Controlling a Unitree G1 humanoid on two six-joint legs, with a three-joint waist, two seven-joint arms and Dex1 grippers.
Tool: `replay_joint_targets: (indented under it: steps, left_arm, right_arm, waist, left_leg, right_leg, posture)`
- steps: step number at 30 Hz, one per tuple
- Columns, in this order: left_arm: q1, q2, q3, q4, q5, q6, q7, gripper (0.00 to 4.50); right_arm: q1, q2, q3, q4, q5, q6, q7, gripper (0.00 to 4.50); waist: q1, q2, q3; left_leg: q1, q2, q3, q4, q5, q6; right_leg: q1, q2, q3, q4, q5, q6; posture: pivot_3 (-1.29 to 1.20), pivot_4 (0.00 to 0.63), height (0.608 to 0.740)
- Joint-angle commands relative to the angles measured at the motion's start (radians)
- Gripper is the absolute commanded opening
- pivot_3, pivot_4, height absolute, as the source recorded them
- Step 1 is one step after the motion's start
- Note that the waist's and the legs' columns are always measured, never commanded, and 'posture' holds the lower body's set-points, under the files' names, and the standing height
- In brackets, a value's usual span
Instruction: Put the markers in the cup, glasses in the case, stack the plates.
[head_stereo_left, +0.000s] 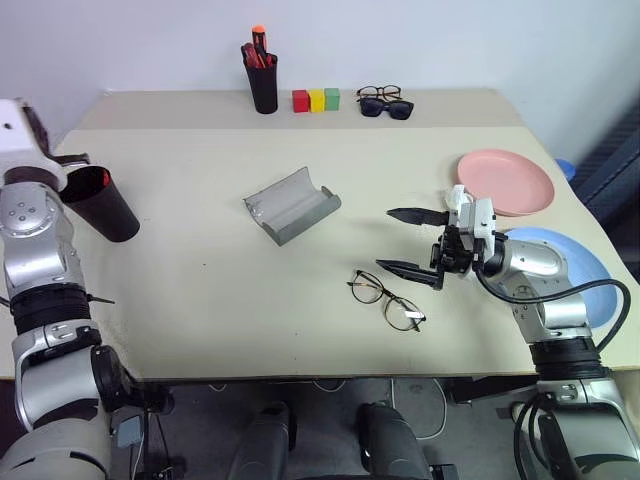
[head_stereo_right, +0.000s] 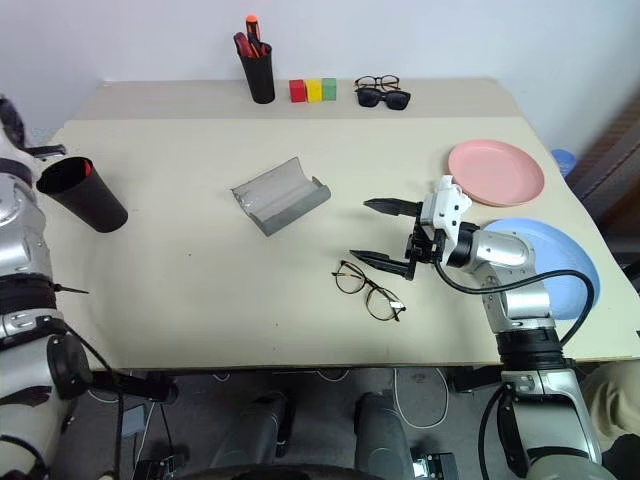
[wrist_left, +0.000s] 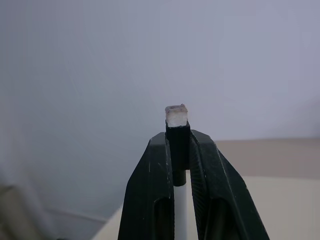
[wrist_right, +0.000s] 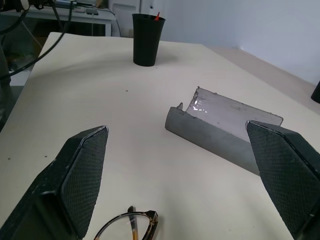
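glasses (head_stereo_left: 386, 299) lay nr tabletop's front edge, by open case (head_stereo_left: 290, 204) | my R gripper (head_stereo_left: 410, 242) gaped wide, empty, just beside | L gripper (wrist_left: 178, 150) pinched marker (wrist_left: 177, 131) | judged frame light, bendy, fragile: grab bridge.

wall (head_stereo_left: 450, 40): pale, plain | table (head_stereo_left: 200, 290): beige | floor: cables

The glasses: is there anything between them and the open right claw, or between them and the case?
Nothing visible. The glasses lie on bare table just below the open right claw, and only bare table separates them from the open case.
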Motion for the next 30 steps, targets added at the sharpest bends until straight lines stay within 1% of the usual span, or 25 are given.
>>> replay_joint_targets:
  steps: [1,5,8,12,16,20,30]
  left_arm:
    - [0.031,0.008,0.037,-0.045,-0.029,-0.019,0.029,0.06]
    - [0.063,-0.015,0.026,-0.063,-0.051,-0.017,0.028,0.06]
    - [0.048,-0.042,0.017,-0.079,-0.066,-0.016,0.038,0.06]
    - [-0.028,-0.012,0.021,-0.057,-0.086,0.006,0.036,0.06]
    - [-0.05,0.011,0.006,-0.034,-0.094,0.009,-0.004,0.06]
    - [-0.059,0.012,-0.004,-0.034,-0.102,0.021,-0.018,0.06]
    - [0.034,-0.069,-0.024,-0.152,-0.122,0.105,-0.013,0.06]
  right_arm:
    - [-0.017,-0.001,-0.016,-0.006,0.006,-0.017,0.003,4.5]
    - [-0.016,0.003,-0.014,-0.002,0.004,-0.018,0.003,4.5]
    - [-0.016,0.006,-0.014,0.0,0.003,-0.017,0.001,4.5]
    - [-0.011,0.004,-0.016,-0.016,0.007,-0.01,-0.003,4.5]
    - [-0.005,0.003,-0.018,-0.024,0.007,-0.008,-0.008,4.5]
    - [-0.003,0.001,-0.021,-0.028,0.009,-0.007,-0.013,4.5]
    - [0.017,-0.006,-0.027,-0.046,0.012,-0.002,-0.023,4.5]
  waist:
    - [-0.001,0.0,0.0]
    - [0.0,0.0,0.0]
    - [0.002,-0.001,0.0]
    - [0.0,-0.001,0.0]
    - [-0.007,-0.001,0.0]
    - [-0.004,-0.001,0.0]
    - [-0.002,-0.001,0.0]
  left_leg:
    - [0.0,0.0,0.0,0.0,0.0,0.0]
    - [0.0,0.0,0.0,0.0,0.0,0.0]
    - [0.0,0.0,0.0,0.0,0.0,0.0]
    - [0.0,0.0,0.0,0.0,0.0,0.0]
    - [0.0,0.0,0.001,0.0,0.0,0.0]
    - [0.0,0.0,0.0,0.0,0.0,0.0]
    - [0.0,0.0,0.0,0.0,0.0,0.0]
  right_leg:
    - [0.0,0.0,0.0,0.0,0.0,0.0]
    - [0.0,0.0,0.0,0.0,0.0,0.0]
    - [0.001,0.0,0.0,0.0,0.0,0.0]
    - [0.0,0.0,0.0,0.0,0.0,0.0]
    - [0.0,0.0,0.0,0.0,0.0,0.0]
    - [0.0,0.0,0.0,0.0,0.0,0.0]
    - [0.001,0.0,0.0,0.0,0.0,0.0]
  posture:
    - [0.0,0.15,0.74]
    - [0.0,0.15,0.74]
    - [0.0,0.15,0.74]
    - [0.0,0.15,0.74]
    - [0.0,0.15,0.74]
    - [0.0,0.15,0.74]
    - [0.0,0.15,0.74]
